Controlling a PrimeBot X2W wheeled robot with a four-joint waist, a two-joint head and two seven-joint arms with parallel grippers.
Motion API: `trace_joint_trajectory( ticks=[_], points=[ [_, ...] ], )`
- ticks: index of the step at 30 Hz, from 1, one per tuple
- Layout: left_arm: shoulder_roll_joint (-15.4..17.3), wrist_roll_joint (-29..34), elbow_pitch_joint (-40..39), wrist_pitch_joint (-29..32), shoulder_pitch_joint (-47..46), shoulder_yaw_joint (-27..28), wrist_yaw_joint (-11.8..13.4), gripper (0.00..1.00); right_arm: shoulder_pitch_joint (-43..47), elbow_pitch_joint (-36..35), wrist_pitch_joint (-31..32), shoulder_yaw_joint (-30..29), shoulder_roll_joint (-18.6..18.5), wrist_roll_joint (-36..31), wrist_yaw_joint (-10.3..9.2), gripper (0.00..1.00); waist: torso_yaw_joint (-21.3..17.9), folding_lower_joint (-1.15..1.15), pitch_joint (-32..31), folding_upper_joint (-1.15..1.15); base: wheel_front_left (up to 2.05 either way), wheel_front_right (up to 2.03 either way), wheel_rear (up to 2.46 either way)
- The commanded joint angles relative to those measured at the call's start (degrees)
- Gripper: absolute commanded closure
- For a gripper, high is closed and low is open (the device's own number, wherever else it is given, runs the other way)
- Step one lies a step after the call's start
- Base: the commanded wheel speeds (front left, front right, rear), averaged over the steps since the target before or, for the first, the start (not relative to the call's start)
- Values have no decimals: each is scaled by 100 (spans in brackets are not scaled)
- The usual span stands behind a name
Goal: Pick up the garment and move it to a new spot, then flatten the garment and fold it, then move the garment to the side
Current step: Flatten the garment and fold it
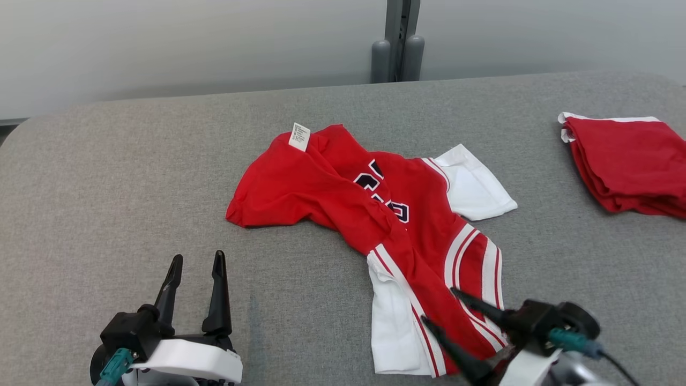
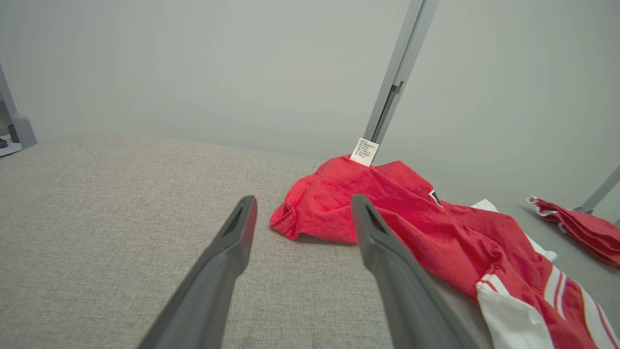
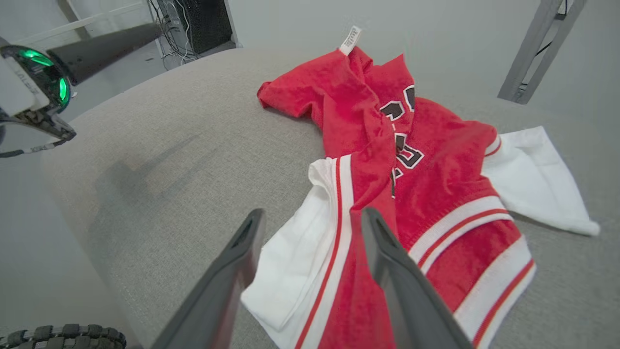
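The garment [image 1: 375, 214] is a red jersey with white sleeves, red-and-white stripes and dark numbers, lying crumpled in the middle of the grey table [image 1: 134, 177], a white label at its far end. The same garment [image 2: 436, 232] lies ahead and right in the left wrist view, and the garment [image 3: 397, 169] spreads ahead in the right wrist view. My left gripper [image 1: 195, 260] stands open over bare cloth at the lower left, apart from the jersey. Hovering open over the garment's near striped edge is my right gripper [image 1: 438, 306], with nothing between its fingers.
A second red garment [image 1: 627, 161], folded, lies at the table's right edge; the folded garment [image 2: 581, 228] also shows in the left wrist view. A grey post [image 1: 399, 40] stands behind the table's far edge. Bare grey cloth stretches to the left of the jersey.
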Motion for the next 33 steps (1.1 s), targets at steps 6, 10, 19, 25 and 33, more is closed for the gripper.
trace_joint_trajectory(
  ticks=[6,10,19,25,33],
  points=[
    [14,-25,3,-8,52,-45,-7,0,162,-228,274,-976,-45,-163,1,0,6,0,-74,0,0,0,0],
    [1,-44,14,-7,-19,-84,-37,0,-150,293,366,-1338,-145,-174,1,0,131,0,-27,0,0,0,0],
    [-28,-50,26,-8,-172,-107,-39,0,-999,1868,394,-1362,-179,153,1,0,575,0,226,0,0,0,0],
    [-62,-20,30,-8,-288,-89,-73,0,-1717,2940,436,-893,-164,547,0,0,920,0,428,0,0,0,0],
    [-129,0,37,-8,-271,-51,-95,0,-2176,3369,646,-186,-405,1005,0,100,1137,0,468,0,0,0,0]
  ],
)
